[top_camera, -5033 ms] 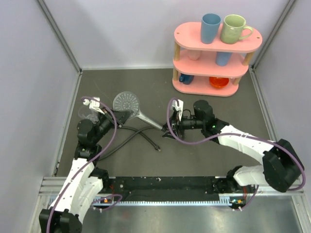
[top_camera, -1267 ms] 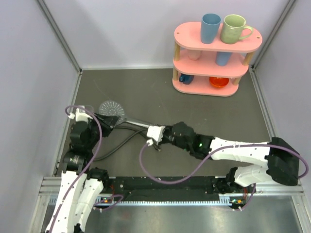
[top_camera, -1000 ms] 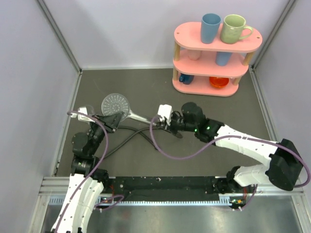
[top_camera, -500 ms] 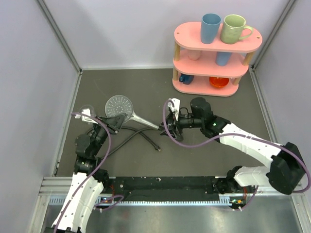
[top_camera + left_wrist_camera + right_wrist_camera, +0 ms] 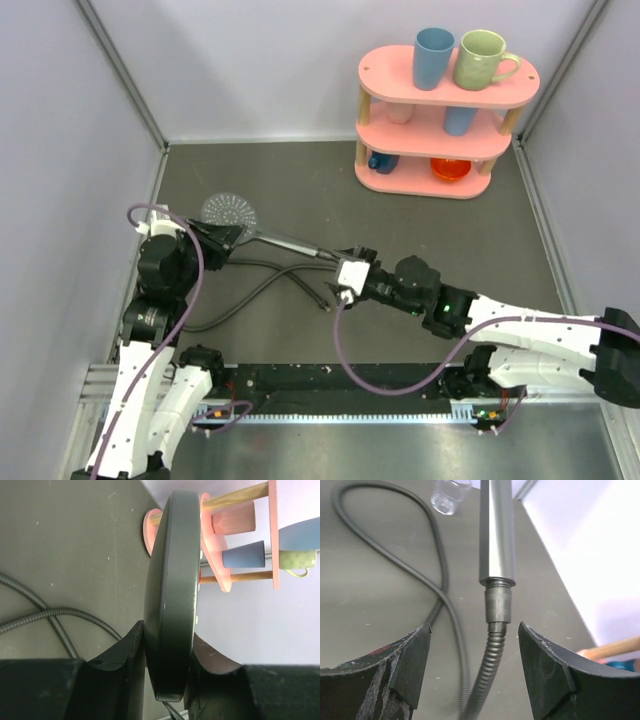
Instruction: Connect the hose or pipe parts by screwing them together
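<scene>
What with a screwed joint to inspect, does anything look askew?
The metal end fitting of the dark-grey flexible hose sits in line with the straight silver handle of the grey shower head, but thread shows between them: seemingly not fully tightened.

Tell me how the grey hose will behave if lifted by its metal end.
Probably floppy: the hose lies in loose crossing loops, so the rest would likely sag and drag. Its ribbed sheath should resist slipping. The fitting meets the handle, so the shower head may tug along.
</scene>
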### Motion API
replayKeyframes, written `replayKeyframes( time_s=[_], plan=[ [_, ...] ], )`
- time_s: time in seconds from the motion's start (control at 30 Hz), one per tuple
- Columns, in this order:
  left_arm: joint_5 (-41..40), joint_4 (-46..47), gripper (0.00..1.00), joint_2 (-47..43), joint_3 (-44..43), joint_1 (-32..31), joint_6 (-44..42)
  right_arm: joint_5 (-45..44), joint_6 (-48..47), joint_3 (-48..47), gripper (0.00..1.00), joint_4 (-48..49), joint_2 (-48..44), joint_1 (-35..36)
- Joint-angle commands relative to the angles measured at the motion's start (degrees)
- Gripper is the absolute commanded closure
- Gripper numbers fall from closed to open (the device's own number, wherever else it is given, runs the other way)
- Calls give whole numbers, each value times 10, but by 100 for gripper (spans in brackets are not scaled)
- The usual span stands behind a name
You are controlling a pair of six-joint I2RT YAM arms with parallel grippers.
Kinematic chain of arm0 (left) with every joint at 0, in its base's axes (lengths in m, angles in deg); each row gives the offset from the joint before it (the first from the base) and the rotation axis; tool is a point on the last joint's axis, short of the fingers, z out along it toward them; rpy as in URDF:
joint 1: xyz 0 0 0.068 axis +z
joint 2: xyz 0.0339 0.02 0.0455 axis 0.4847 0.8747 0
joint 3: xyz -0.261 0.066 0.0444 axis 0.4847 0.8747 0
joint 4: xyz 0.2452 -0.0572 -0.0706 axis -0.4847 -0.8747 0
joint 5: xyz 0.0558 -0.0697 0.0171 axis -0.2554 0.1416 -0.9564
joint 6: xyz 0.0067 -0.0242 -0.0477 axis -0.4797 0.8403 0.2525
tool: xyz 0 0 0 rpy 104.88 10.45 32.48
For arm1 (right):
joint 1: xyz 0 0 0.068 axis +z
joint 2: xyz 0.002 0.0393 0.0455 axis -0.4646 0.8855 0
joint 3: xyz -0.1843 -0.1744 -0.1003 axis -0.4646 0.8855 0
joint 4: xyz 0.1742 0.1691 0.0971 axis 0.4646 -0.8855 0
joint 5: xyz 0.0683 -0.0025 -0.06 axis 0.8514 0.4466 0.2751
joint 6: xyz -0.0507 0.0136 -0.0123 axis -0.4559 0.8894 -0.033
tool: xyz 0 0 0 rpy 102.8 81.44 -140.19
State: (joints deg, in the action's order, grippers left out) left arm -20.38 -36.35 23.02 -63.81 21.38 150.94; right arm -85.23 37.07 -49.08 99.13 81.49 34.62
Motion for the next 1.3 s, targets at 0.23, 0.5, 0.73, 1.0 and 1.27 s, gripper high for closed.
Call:
replayKeyframes(
  time_s=[0.23,0.5,0.73,1.0,1.27],
  plan=[
    [-11,-162,100,27,-121,-1,47,-266,-232,-38,42,159,120,113],
    [2,-164,100,18,-110,-1,47,-287,-255,-66,86,185,165,139],
    [-6,-72,100,-31,-56,-1,-67,-208,-123,-126,100,46,148,119],
    [111,531,100,-159,240,-1,-95,179,125,-203,100,-117,129,-28],
    [149,657,100,-92,301,-1,-101,461,265,-210,100,-116,163,-161]
  ],
)
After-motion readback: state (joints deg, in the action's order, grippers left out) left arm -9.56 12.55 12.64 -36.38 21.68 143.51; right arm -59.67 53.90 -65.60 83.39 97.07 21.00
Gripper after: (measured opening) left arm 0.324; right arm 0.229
